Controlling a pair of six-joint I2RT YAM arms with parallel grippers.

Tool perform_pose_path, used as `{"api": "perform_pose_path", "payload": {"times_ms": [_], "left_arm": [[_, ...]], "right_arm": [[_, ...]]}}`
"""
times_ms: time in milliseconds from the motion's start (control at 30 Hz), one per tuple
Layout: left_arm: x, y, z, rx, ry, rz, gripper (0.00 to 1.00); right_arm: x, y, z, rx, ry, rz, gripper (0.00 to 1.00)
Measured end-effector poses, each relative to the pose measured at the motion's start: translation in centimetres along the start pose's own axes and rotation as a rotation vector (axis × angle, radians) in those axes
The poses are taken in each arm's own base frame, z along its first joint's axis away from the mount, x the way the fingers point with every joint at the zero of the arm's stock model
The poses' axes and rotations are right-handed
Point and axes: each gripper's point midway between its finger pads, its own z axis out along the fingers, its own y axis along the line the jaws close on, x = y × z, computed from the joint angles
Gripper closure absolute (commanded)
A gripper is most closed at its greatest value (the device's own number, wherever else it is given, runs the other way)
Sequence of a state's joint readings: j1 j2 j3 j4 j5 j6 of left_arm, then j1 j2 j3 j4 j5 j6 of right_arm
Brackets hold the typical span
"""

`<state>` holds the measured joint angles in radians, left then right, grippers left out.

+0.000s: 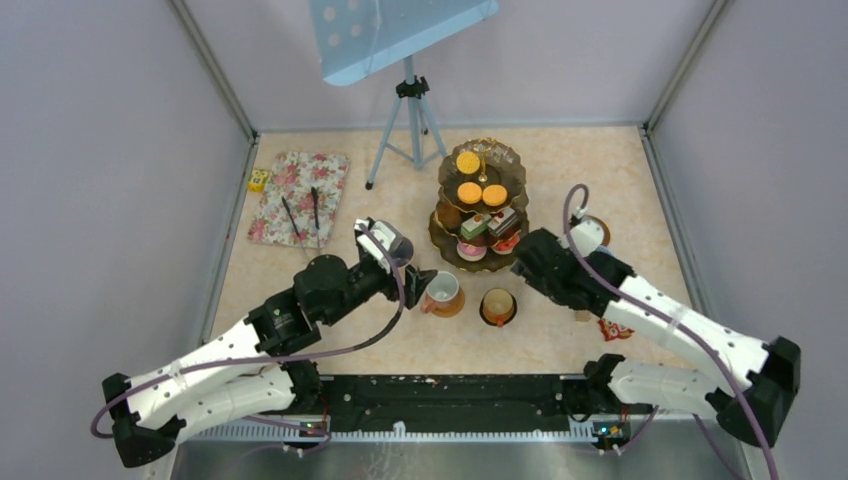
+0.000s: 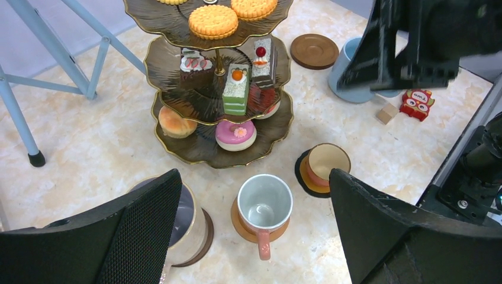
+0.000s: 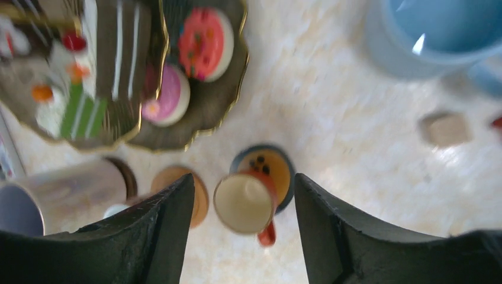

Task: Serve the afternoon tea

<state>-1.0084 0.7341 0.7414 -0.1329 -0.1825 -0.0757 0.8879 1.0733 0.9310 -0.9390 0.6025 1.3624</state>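
**Table seen from above and from both wrists.** The three-tier stand (image 2: pixel 201 152) rises at the far middle of the table (image 1: pixel 560 170). You see round orange tarts (image 2: pixel 213 21) on its top tier and small cakes (image 2: pixel 237 89) on the two tiers below.

Nearer than the stand, three mugs stand in a row:
- the lilac-white mug (image 2: pixel 192 228) on the left;
- an orange-brown mug (image 2: pixel 263 204) on a brown coaster (image 2: pixel 237 223) in the middle;
- a second small mug (image 2: pixel 327 161) on a dark coaster (image 2: pixel 302 174) on the right.

Your left claw (image 1: pixel 418 280) gapes wide, just left of the middle mug, whose handle is turned towards that arm. Your right claw (image 3: pixel 244 180) hangs near the right-hand mug, on its far right side. Its fingers are apart, and the cup shows untouched in the gap.

The light blue mug (image 3: pixel 426 41) sits right of the stand, partly hidden under your right arm, with a bare coaster (image 2: pixel 314 50) beside it. The floral mat (image 1: pixel 298 195) carrying the tongs (image 1: pixel 315 210) lies far left.
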Motion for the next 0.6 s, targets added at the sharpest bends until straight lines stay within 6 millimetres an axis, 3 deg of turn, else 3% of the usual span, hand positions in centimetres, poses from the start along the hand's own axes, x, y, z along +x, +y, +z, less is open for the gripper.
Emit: {"api": "perform_pose_path", "payload": {"times_ms": [100, 267, 400, 600], "left_arm": [[0.1, 0.1, 0.2, -0.007, 0.001, 0.000, 0.01], [0.7, 0.2, 0.7, -0.016, 0.026, 0.005, 0.01], [0.7, 0.2, 1.0, -0.020, 0.033, 0.005, 0.01], [-0.1, 0.2, 0.9, -0.023, 0.017, -0.005, 0.01]], "right_arm": [[-4.2, -1.1, 0.3, -0.021, -0.097, -0.013, 0.38], [-11.4, -4.8, 3.9, 0.078, -0.192, -0.007, 0.36], [-13.5, -6.0, 7.6, 0.130, -0.145, -0.082, 0.36], [-15.0, -4.6, 13.3, 0.124, -0.023, -0.189, 0.43]]}}
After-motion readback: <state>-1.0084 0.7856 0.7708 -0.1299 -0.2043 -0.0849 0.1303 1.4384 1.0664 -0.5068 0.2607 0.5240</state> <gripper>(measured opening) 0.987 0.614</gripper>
